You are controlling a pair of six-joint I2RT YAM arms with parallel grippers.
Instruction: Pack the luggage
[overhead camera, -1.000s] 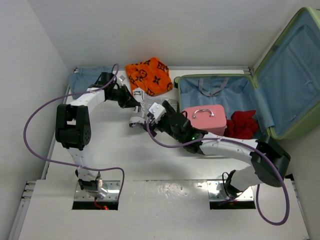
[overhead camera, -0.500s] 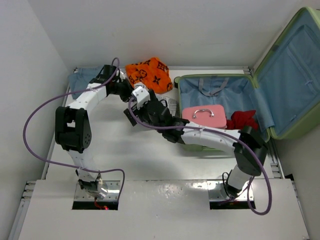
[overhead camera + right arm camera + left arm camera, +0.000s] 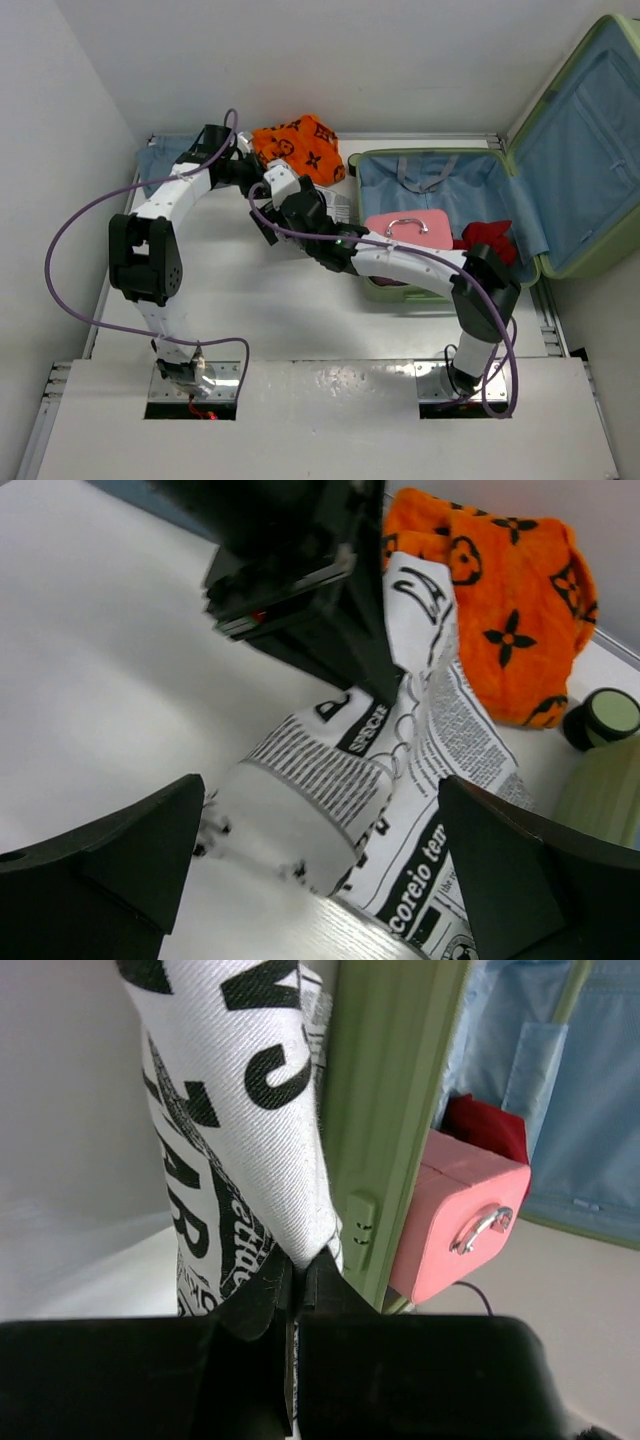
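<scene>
The luggage (image 3: 520, 215) lies open at the right, a light-green hard shell with blue lining and its lid raised. Inside it sit a pink case (image 3: 405, 236) and a red cloth (image 3: 487, 243). My left gripper (image 3: 300, 1272) is shut on the edge of a white newspaper-print cloth (image 3: 235, 1110), which hangs beside the luggage's ribbed green wall (image 3: 392, 1110). In the right wrist view the same cloth (image 3: 400, 780) drapes down to the table below my left gripper (image 3: 290, 570). My right gripper (image 3: 320, 870) is open, its fingers on either side of the cloth's lower fold without touching it.
An orange patterned cloth (image 3: 300, 150) lies at the back, just behind both grippers (image 3: 262, 190). Blue denim (image 3: 165, 160) sits in the back left corner. A luggage wheel (image 3: 605, 715) shows next to the orange cloth (image 3: 500, 610). White walls close the left side and the back.
My right arm has swung left and back, bringing its open gripper up to the cloth. My left gripper has drawn back a little toward the orange cloth, still shut on the printed cloth.
</scene>
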